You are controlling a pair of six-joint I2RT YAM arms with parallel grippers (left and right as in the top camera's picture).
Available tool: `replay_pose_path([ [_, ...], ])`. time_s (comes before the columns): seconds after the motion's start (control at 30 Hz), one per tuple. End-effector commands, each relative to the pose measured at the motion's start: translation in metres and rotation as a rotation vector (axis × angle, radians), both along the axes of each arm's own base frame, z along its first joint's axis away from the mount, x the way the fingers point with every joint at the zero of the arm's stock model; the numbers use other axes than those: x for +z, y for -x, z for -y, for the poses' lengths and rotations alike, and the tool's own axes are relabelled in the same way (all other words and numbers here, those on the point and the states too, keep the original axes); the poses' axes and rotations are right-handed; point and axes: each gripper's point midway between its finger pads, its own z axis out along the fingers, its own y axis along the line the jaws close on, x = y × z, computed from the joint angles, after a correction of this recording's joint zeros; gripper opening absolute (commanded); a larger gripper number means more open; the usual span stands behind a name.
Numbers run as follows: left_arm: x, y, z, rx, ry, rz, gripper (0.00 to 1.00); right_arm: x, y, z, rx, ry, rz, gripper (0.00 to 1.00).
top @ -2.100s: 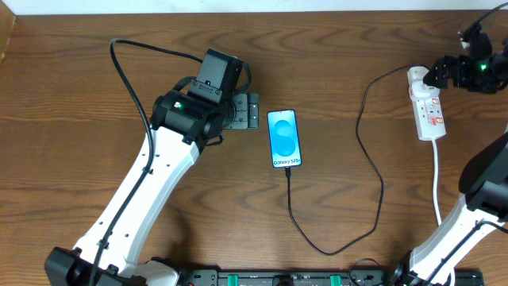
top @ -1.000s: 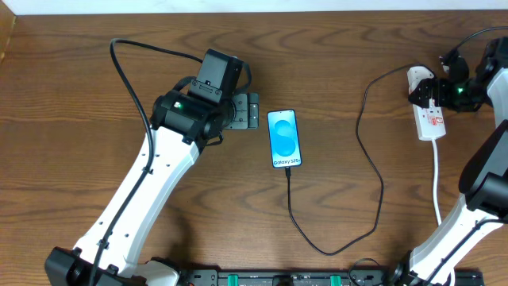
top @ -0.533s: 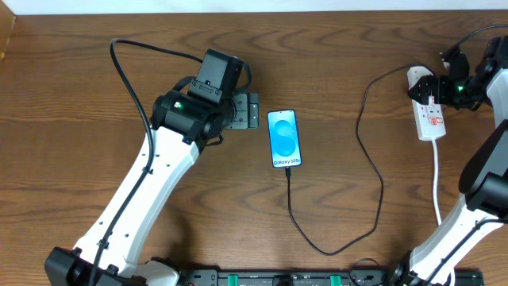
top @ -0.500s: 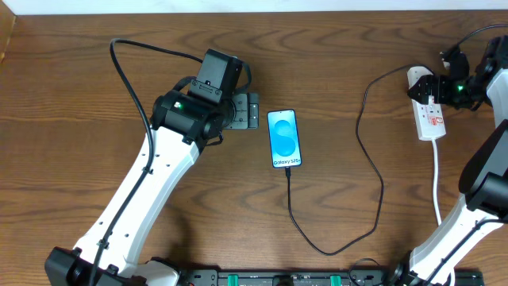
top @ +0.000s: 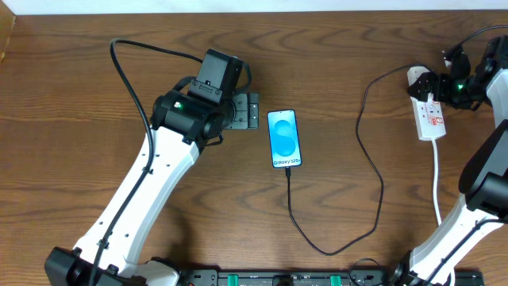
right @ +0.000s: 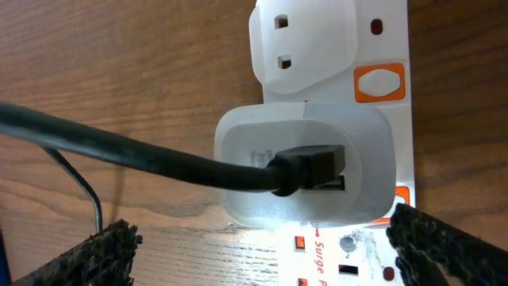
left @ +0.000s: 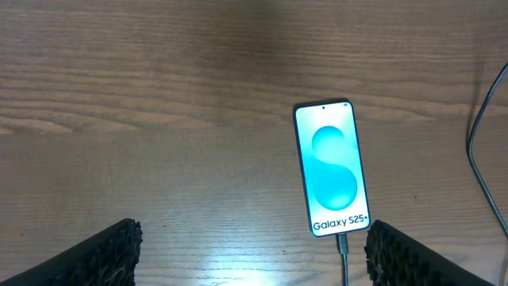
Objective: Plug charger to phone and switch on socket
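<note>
The phone (top: 285, 138) lies face up mid-table with a cyan screen; it also shows in the left wrist view (left: 331, 168). The black charger cable (top: 370, 191) is plugged into the phone's near end (left: 342, 242) and runs in a loop to the white adapter (right: 305, 163), which sits in the white socket strip (top: 429, 114). My left gripper (top: 240, 110) is open and empty, just left of the phone (left: 254, 254). My right gripper (top: 429, 86) is open over the far end of the socket strip (right: 381, 48), its fingers either side of the adapter (right: 262, 254).
An orange switch (right: 379, 83) sits beside the adapter on the strip. The strip's white cord (top: 437, 179) runs toward the near edge at the right. The table's far edge is close behind the strip.
My right gripper has moved slightly left and down over the socket strip's far end. The left arm, phone and cable have not moved.
</note>
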Motion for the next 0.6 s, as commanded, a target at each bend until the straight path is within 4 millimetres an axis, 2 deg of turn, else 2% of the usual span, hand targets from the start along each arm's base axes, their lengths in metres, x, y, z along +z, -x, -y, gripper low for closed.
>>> replay_pose_path([
  [0.0,0.003,-0.001,-0.003,0.002,-0.012,0.012,0.9,-0.01,0.0,-0.007,-0.003,-0.038,-0.018,0.99],
  [0.23,0.003,-0.001,-0.003,0.002,-0.012,0.012,0.9,-0.028,-0.001,-0.023,0.022,-0.092,-0.046,0.99],
  [0.43,0.003,-0.001,-0.003,0.002,-0.012,0.012,0.9,-0.03,-0.003,-0.036,0.038,-0.098,-0.056,0.99],
  [0.57,0.003,-0.001,-0.003,0.002,-0.012,0.012,0.9,-0.03,-0.003,-0.036,0.017,-0.108,-0.067,0.99],
])
